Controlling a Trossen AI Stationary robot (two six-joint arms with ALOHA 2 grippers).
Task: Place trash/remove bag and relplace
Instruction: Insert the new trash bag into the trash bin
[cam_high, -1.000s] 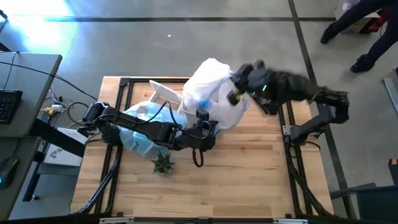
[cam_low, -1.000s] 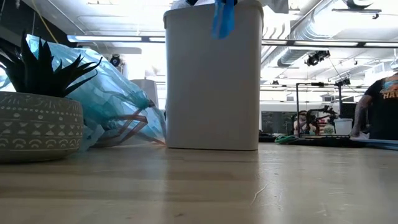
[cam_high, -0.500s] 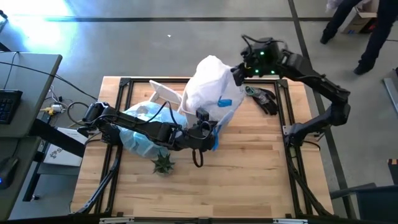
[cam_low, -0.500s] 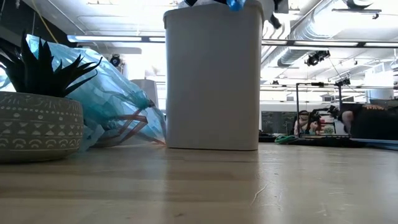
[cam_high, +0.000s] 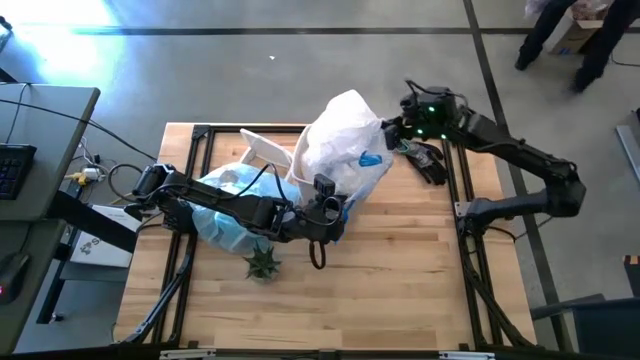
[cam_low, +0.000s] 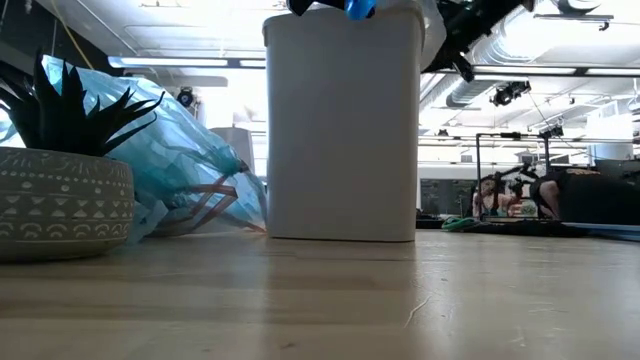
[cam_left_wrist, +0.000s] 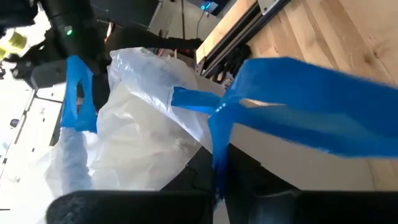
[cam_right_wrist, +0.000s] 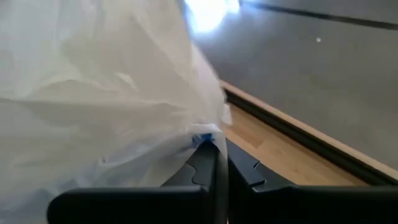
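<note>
Bag swap is mid-way, looks like. Going near to far in the low view: the potted plant (cam_low: 62, 180) fills the lower left, behind it the old light-blue bag (cam_low: 185, 160) lies slumped on the worktop (cam_low: 330, 300), stuffed with trash, just left of the white bin (cam_low: 342, 125), which stands centre frame.

From above, the fresh white bag (cam_high: 338, 150) billows over the bin at centre. The left end effector (cam_high: 322, 212) sits at the bin's near edge, closed on the new bag's blue drawstring (cam_left_wrist: 298, 127) — its wrist view shows the blue band running right up to its fingers. The right end effector (cam_high: 392, 132), upper right of centre, is pinched shut on the white plastic at the bag's far edge.

What's changed: a second ago the right arm was blurred, sweeping in over the bag; now it's come down lower at about the same spot, pinching the bag's far edge. My read — they're opening the mouth to seat it over the rim, not yet done.
</note>
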